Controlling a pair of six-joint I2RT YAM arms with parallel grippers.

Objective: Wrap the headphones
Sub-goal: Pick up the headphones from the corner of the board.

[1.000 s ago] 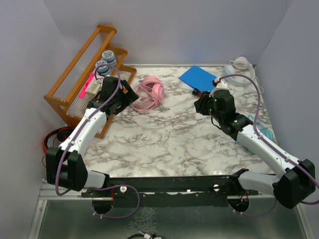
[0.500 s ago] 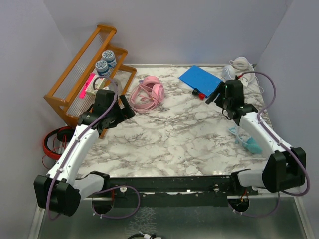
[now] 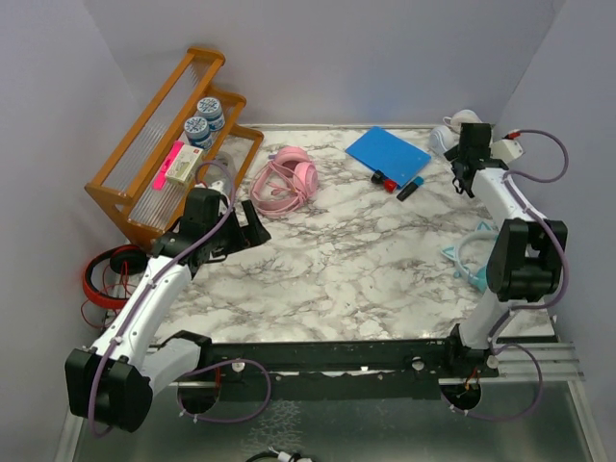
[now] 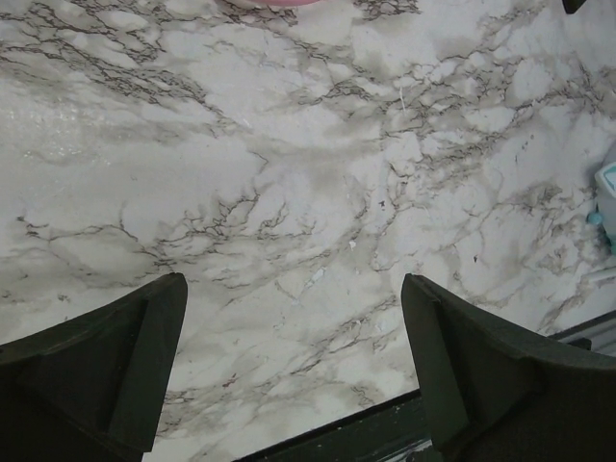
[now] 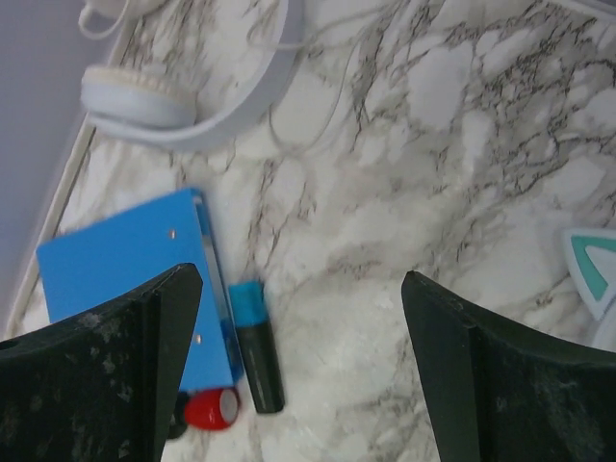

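- my left gripper (image 3: 253, 221) hangs well above the grey-veined marble table (image 3: 346, 269), its jaws spread wide with nothing between them. the pink corded over-ear headphones (image 3: 287, 181) lie just beyond it, but it points at bare table, not at that pair.
- my right gripper (image 5: 298, 366) is released and empty too. it is up in the far right corner, looking down on the white over-ear headphones (image 5: 192, 106) by the wall, whose thin cord trails loose over the marble.
- the teal cat-ear headphones (image 3: 467, 265) sit at the right edge, beside the right arm.
- near the white pair, a flat blue pad (image 5: 125, 260), a black marker with a blue cap (image 5: 255, 342) and a small red object (image 5: 212, 409) crowd the approach.
- a slatted wooden rack (image 3: 164, 144) stands left of the pink pair, limiting my room there.
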